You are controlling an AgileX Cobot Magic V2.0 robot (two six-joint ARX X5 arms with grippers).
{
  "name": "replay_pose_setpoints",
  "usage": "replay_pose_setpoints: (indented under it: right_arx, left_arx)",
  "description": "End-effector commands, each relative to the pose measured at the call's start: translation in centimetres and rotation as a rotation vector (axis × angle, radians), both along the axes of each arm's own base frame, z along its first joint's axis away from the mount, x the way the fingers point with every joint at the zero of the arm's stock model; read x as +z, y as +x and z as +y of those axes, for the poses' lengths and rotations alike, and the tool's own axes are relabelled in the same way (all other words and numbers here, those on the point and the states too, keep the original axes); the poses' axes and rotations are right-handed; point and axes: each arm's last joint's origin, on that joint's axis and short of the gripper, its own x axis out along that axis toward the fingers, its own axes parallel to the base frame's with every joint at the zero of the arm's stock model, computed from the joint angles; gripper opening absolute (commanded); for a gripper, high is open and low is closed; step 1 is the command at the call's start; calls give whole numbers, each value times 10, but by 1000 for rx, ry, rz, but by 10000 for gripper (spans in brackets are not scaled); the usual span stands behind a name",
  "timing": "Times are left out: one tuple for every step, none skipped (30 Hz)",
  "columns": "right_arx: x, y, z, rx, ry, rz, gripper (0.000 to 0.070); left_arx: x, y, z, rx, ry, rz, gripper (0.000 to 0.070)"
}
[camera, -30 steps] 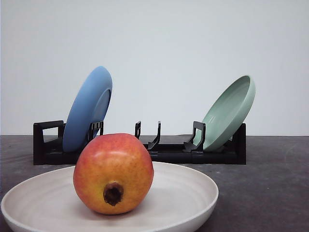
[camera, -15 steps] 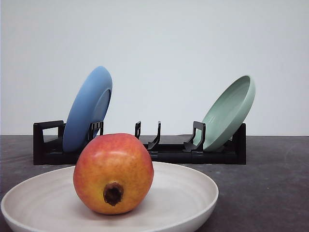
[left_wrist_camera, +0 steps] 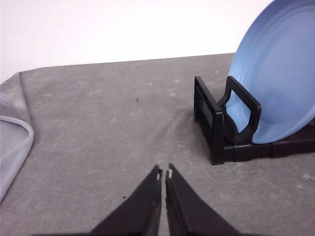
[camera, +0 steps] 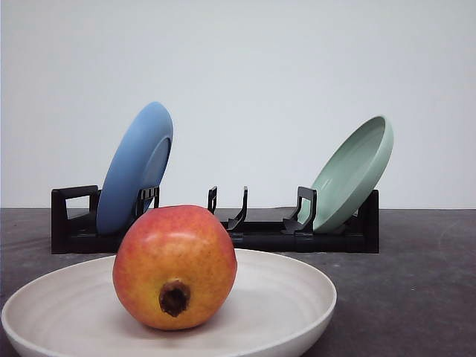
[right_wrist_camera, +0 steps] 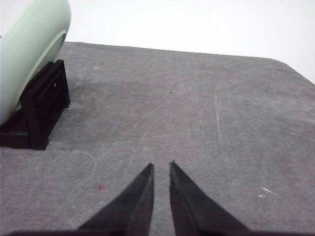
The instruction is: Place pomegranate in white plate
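Pomegranate (camera: 175,266) sits in the white plate (camera: 297,297), lower left of the front frame, dark calyx turned toward the camera, fruit resting about at the plate's centre and clear of the rim. Behind it, across the middle of the frame, a black rack (camera: 256,234) holds a blue plate (camera: 134,167) at its left end and a pale green plate (camera: 353,171) at its right, both leaning. Left gripper (left_wrist_camera: 163,173) hangs over bare grey table (left_wrist_camera: 108,128), tips nearly touching, nothing between them. Right gripper (right_wrist_camera: 161,166) likewise empty, fingers narrow with a slim gap. Placement looks done. What remains, by my reckoning, is restraint: keep both arms well off the plate so the round fruit gets no nudge and cannot roll toward the rim.
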Motion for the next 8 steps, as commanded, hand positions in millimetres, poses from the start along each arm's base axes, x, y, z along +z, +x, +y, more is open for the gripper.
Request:
replay_pose_setpoints:
  right_arx:
    - [-1, 0, 0, 1, -10, -3, 58]
    - [-1, 0, 0, 1, -10, -4, 58]
    - [-1, 0, 0, 1, -10, -4, 58]
    - [-1, 0, 0, 1, -10, -4, 58]
    - [-1, 0, 0, 1, -10, -4, 58]
    - [-1, 0, 0, 1, -10, -4, 58]
    - [-1, 0, 0, 1, -10, -4, 58]
    - [-1, 0, 0, 1, -10, -3, 58]
  left_arx:
    - [-2, 1, 0, 3, 9, -4, 0]
    - [-2, 1, 0, 3, 9, -4, 0]
    - [-2, 1, 0, 3, 9, -4, 0]
    - [-2, 1, 0, 3, 9, -4, 0]
    - [-2, 1, 0, 3, 9, -4, 0]
    - [-2, 1, 0, 3, 9, -4, 0]
    - [-2, 1, 0, 3, 9, -4, 0]
    - [-2, 1, 0, 3, 9, -5, 0]
